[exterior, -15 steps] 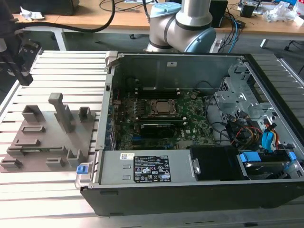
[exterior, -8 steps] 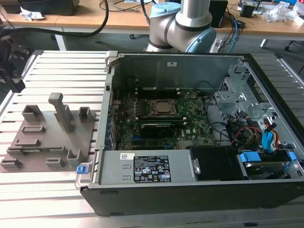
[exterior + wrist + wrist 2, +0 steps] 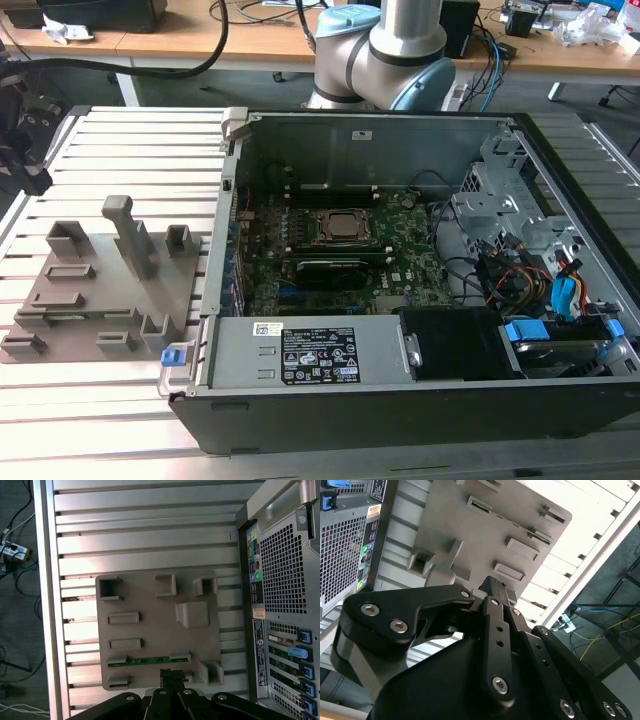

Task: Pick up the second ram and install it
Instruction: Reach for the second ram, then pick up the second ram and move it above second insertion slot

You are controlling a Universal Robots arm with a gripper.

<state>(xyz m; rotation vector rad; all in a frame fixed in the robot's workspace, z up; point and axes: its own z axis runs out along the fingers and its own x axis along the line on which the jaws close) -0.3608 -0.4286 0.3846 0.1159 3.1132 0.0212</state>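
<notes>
I see gripper (image 3: 172, 674) with jaws closed together, nothing between them. Second ram (image 3: 147, 660) sits in slot of grey fixture plate (image 3: 155, 635), well below jaw tips. Jaws do not touch it. Computer case (image 3: 285, 555) well aside from jaws.

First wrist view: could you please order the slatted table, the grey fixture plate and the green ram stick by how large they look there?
Largest to smallest:
slatted table
grey fixture plate
green ram stick, clearly the smallest
</notes>
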